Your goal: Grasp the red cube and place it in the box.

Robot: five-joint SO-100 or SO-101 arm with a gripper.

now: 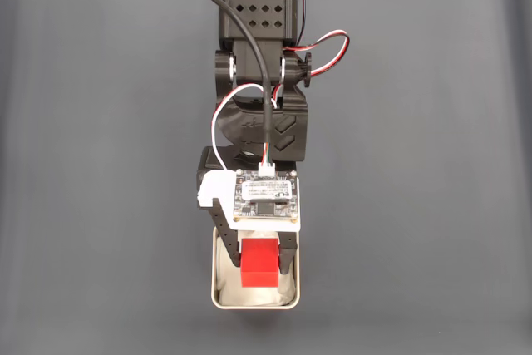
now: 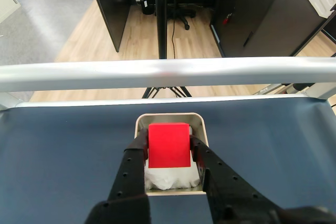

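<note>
The gripper (image 1: 259,265) holds the red cube (image 1: 258,263) over the box (image 1: 223,290).

Fixed view: the circuit board (image 1: 266,197) has tiny writing, too small to read, and hides the fingers' tops. Wrist view: both fingers (image 2: 132,166) press the cube's sides; white lining (image 2: 167,178) shows below.

I see my dark grey table (image 1: 100,164), matte cloth-like top, the box (image 1: 219,282) sitting directly on it at the fixed view's bottom centre, metal rail (image 2: 168,72) along its far edge
</note>
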